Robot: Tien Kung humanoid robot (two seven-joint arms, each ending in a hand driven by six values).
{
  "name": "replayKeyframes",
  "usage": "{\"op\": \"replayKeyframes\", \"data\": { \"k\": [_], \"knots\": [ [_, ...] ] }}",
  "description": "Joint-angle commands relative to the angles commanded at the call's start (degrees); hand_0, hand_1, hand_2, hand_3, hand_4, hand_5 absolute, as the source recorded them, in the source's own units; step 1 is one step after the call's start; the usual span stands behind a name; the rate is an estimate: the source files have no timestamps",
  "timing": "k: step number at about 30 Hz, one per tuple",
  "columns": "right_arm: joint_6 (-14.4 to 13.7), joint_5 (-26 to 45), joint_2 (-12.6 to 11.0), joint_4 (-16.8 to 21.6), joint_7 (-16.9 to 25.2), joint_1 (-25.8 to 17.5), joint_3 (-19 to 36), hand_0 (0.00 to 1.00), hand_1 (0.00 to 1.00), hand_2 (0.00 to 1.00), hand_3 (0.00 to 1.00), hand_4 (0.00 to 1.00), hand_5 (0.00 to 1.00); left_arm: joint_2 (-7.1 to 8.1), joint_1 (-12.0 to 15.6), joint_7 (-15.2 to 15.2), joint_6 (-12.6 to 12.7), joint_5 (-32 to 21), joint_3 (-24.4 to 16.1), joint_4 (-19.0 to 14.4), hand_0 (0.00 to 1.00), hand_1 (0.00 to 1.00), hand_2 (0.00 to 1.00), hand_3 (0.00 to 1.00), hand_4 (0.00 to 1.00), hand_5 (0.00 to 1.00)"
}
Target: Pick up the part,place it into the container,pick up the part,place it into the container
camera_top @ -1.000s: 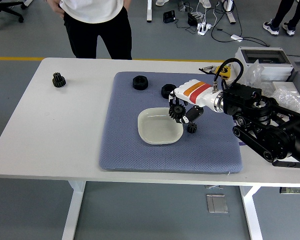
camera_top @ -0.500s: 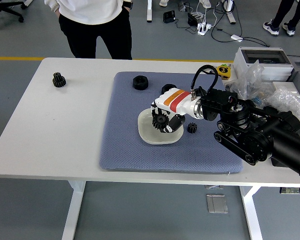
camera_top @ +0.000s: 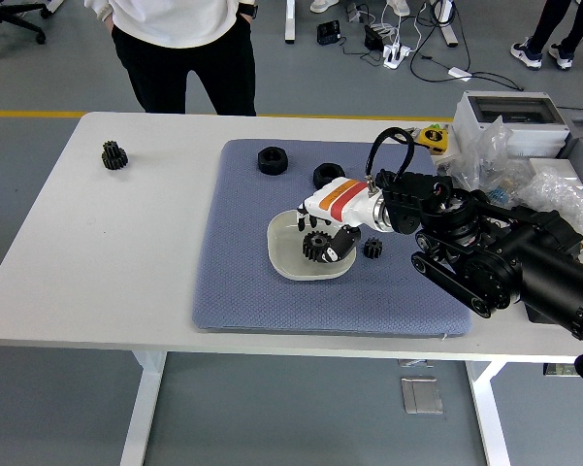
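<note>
At frame centre, the right hand (camera_top: 322, 233) hangs over the shallow white container (camera_top: 289, 254), fingers loosely spread around the black toothed gear (camera_top: 318, 247) sitting inside it.

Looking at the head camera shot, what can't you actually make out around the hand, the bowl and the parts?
- Whether the right hand grips or has let go of the gear in the white container: fingers overlap it, too small.
- Container's right rim: hidden by the hand.
- Small gear on the mat: too small for detail.
- Left arm: out of view.
- Person: cut off by the top edge.
</note>
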Motion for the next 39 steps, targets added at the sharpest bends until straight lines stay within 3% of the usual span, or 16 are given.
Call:
{"op": "replayKeyframes", "data": {
  "k": [9, 11, 16, 17, 19, 22, 23, 39],
  "knots": [
    [-1.19, 0.02, -0.65, 0.07, 0.48, 0.23, 0.55, 0.423, 0.576, 0.839, 0.951, 0.998, 0.414, 0.03, 0.30, 0.18, 0.02, 0.66, -0.49, 0.02, 0.674, 0.702, 0.731, 0.591, 0.702, 0.584],
    [-1.11, -0.64, -1.82, 0.81, 0.30, 0.20, 1.71, 0.417, 0.568, 0.785, 0.892, 0.998, 0.401, 0.06, 0.48, 0.17, 0.02, 0.70, -0.56, 0.05, 0.674, 0.702, 0.732, 0.591, 0.701, 0.582],
    [-0.17, -2.10, -4.82, 1.71, 0.33, -0.17, 4.76, 0.417, 0.568, 0.785, 0.892, 0.998, 0.401, 0.16, 0.86, 0.06, -0.01, 0.46, -0.46, 0.08, 0.674, 0.702, 0.732, 0.591, 0.701, 0.582],
    [-0.11, -2.28, -5.20, 1.73, 0.37, -0.27, 5.11, 0.423, 0.564, 0.734, 0.827, 0.998, 0.383, 0.17, 0.92, 0.05, -0.01, 0.43, -0.43, 0.08, 0.673, 0.702, 0.730, 0.590, 0.702, 0.584],
    [-0.22, -2.57, -6.13, 1.51, 0.54, -0.72, 5.82, 0.423, 0.564, 0.734, 0.827, 0.998, 0.383, 0.18, 1.03, 0.17, -0.01, 0.78, -0.68, 0.10, 0.673, 0.702, 0.730, 0.590, 0.702, 0.584],
    [-1.77, -0.86, -7.00, 0.04, 1.55, -1.53, 4.64, 0.423, 0.564, 0.734, 0.827, 0.998, 0.383, 0.30, 1.22, 0.06, 0.09, -0.06, -0.08, -0.04, 0.673, 0.702, 0.730, 0.590, 0.702, 0.584],
    [-2.19, -0.27, -7.09, -0.44, 1.75, -1.71, 4.12, 0.428, 0.557, 0.692, 0.694, 0.997, 0.355, 0.35, 1.27, -0.02, 0.13, -0.47, 0.22, -0.10, 0.673, 0.702, 0.729, 0.589, 0.702, 0.582],
    [-7.62, 2.65, -7.63, -5.06, 2.00, -5.04, -1.91, 0.422, 0.546, 0.676, 0.602, 0.957, 0.336, 0.08, 0.83, -0.34, 0.30, -1.95, 1.11, -0.16, 0.673, 0.701, 0.729, 0.589, 0.703, 0.582]
  ]
}}
